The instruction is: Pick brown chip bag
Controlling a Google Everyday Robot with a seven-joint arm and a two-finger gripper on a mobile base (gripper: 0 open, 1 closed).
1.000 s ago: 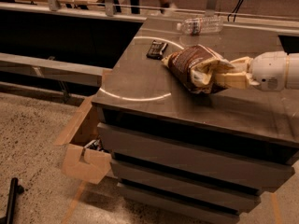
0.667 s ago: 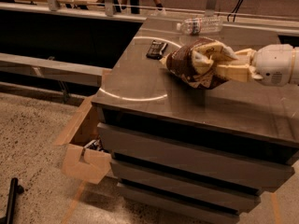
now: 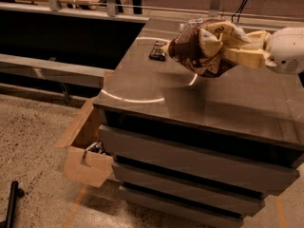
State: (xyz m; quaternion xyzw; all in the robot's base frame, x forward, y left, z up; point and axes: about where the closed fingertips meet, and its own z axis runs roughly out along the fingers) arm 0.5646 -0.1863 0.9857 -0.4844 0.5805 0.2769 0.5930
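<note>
The brown chip bag [image 3: 197,49] is crumpled dark brown foil with pale cream ends. It hangs in the air above the dark counter top [image 3: 166,87], clear of the surface. My gripper [image 3: 227,49] comes in from the right on a white arm and is shut on the bag's right end, its cream fingers [image 3: 244,57] pressed into the foil.
A small flat black bar-like object [image 3: 157,51] lies on the counter just left of the bag. A clear water bottle is mostly hidden behind the bag. Drawers run below the counter's front edge. An open cardboard box [image 3: 88,163] sits on the floor at the left.
The gripper has lifted the bag off the counter top, and it now hangs above the surface. The view has not shifted.
</note>
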